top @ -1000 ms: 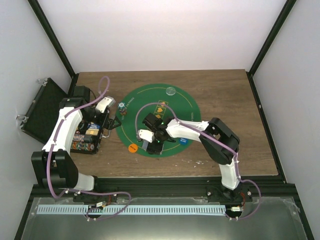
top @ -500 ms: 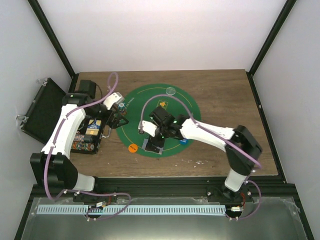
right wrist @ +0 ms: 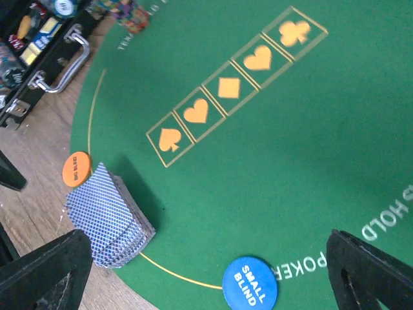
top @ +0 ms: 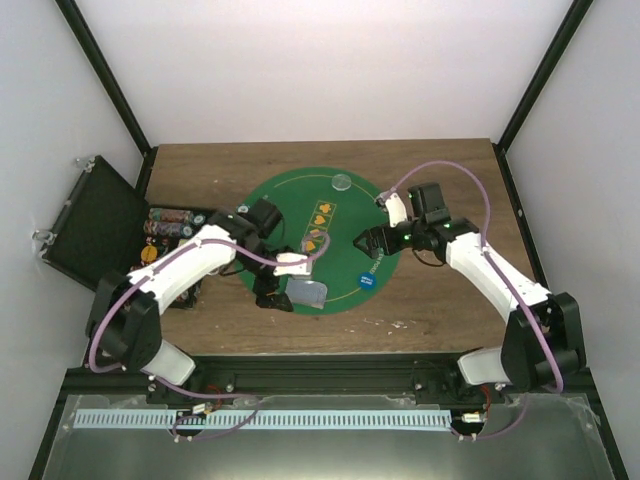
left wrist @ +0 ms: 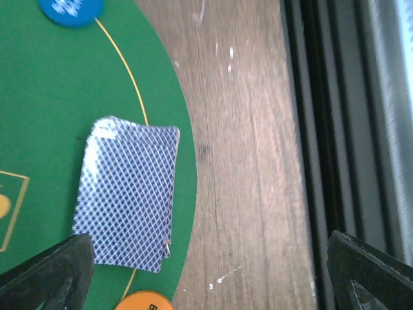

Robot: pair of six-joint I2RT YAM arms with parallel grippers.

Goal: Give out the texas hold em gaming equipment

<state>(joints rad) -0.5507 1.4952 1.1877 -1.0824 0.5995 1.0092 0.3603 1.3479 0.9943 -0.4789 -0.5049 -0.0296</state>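
A deck of blue-backed cards (top: 307, 293) lies face down at the near edge of the green mat (top: 280, 200). It also shows in the left wrist view (left wrist: 126, 194) and in the right wrist view (right wrist: 106, 216). The orange disc (left wrist: 145, 301) lies by the deck's left corner (right wrist: 77, 169); the left gripper hides it from above. The blue disc (top: 367, 282) lies right of the deck. The clear disc (top: 342, 183) is at the mat's far edge. My left gripper (top: 272, 298) is open and empty, just left of the deck. My right gripper (top: 362, 243) is open and empty over the mat's right part.
The black case (top: 95, 215) lies open at the left, with stacks of chips (top: 170, 220) in it; its handle shows in the right wrist view (right wrist: 61, 61). Bare wooden table (left wrist: 258, 161) runs between the mat and the black front rail.
The right gripper has let go near the deck and drawn back to the right. The left arm has swung from the case over to the mat's near edge beside the deck.
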